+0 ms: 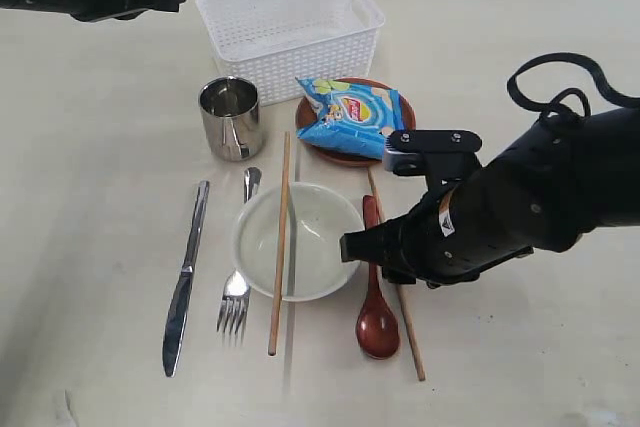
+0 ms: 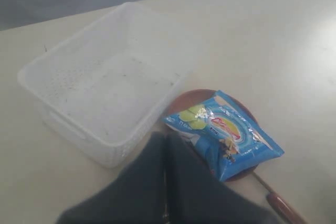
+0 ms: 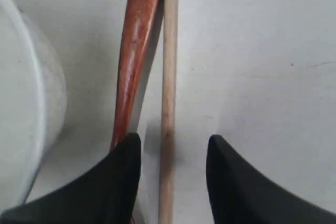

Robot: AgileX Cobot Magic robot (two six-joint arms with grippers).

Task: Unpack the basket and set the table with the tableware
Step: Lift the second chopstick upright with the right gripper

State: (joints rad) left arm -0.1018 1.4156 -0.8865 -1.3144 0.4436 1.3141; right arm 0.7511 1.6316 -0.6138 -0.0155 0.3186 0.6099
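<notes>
My right end effector (image 3: 173,145) hangs low over one chopstick (image 3: 168,77), fingers spread, one on each side and neither pinching it. That chopstick lies flat on the counter (image 1: 90,197), and in the exterior view its long axis runs from 11 to 5 o'clock. Just beside it, at its 9 o'clock, lies the wooden spoon (image 1: 377,322), handle toward 12 and scoop toward 6.

At 9 o'clock from the spoon stands the cream bowl (image 1: 310,217), with the other chopstick (image 1: 279,277) laid across its rim from 12 to 6. The fork (image 1: 237,297) and knife (image 1: 185,287) lie at the bowl's 8 o'clock, both lengthwise from 12 to 6, with the fork's tines toward 6.

The steel cup (image 1: 230,117) stands upright at the bowl's 11 o'clock. At 1 o'clock is the brown plate (image 1: 338,154), carrying a blue chip bag (image 1: 350,112) whose red logo is too blurred to read. The white basket (image 1: 310,62) sits at 12.

My left end effector (image 2: 165,177) has its fingers pressed together.
</notes>
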